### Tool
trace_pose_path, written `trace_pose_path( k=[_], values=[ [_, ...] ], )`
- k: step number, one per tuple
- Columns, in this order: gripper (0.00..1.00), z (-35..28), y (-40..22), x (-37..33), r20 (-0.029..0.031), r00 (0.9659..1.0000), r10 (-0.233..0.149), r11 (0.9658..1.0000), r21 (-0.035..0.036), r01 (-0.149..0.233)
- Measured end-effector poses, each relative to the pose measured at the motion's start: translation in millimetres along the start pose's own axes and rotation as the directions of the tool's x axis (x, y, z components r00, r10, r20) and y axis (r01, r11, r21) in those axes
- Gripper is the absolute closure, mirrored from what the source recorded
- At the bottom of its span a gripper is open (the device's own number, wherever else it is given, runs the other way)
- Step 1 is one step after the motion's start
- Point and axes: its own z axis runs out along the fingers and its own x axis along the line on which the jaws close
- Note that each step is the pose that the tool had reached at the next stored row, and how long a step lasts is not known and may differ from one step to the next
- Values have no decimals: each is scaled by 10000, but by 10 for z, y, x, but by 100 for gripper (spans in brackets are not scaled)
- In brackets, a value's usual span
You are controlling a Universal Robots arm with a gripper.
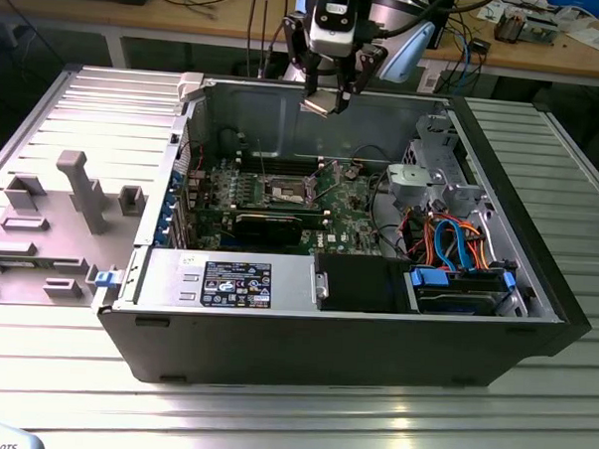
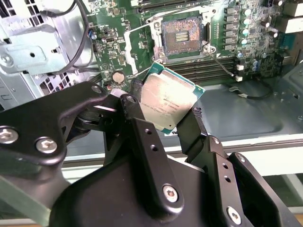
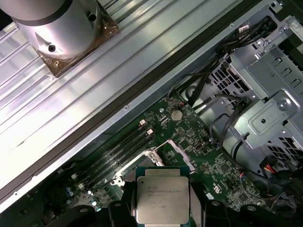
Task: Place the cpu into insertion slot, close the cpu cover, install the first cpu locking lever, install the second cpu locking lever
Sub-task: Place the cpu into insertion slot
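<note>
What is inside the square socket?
In the second wrist view the insertion slot holds no chip, just its dark contact bed. In the first wrist view the cpu, gripped by the gripper, hides part of it.

Silver chip, green board
The cpu (image 2: 166,100) is dull silver-grey with a green edge; the fingers (image 2: 199,130) are matt black; the insertion slot (image 2: 182,34) is dark, silver-rimmed, on green circuit board (image 2: 118,28); the cables (image 1: 448,246) are orange and blue; the bench (image 1: 371,417) is ribbed silver
</note>
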Motion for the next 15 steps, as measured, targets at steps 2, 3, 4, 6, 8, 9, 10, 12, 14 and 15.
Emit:
trace_pose_path(
  k=[2, 3, 4, 6, 8, 9, 10, 12, 14, 15],
  values=[
    [46, 2, 0, 0, 27, 9995, 314, 9995, -6, -314],
    [46, 2, 0, 0, 34, 9992, 398, 9992, -7, -398],
    [46, 3, 0, 0, 43, 9988, 495, 9988, -10, -495],
    [46, 4, 0, 0, 58, 9977, 681, 9977, -14, -681],
    [46, 5, -1, 0, 80, 9956, 931, 9957, -20, -931],
    [46, 6, -1, 0, 90, 9944, 1054, 9944, -24, -1054],
    [46, 7, -1, 0, 103, 9926, 1207, 9927, -28, -1206],
    [46, 8, -1, 0, 120, 9900, 1402, 9901, -34, -1402],
    [46, 10, -1, 0, 148, 9848, 1730, 9849, -43, -1729],
    [46, 10, -1, 0, 168, 9802, 1973, 9803, -51, -1973]
  ],
)
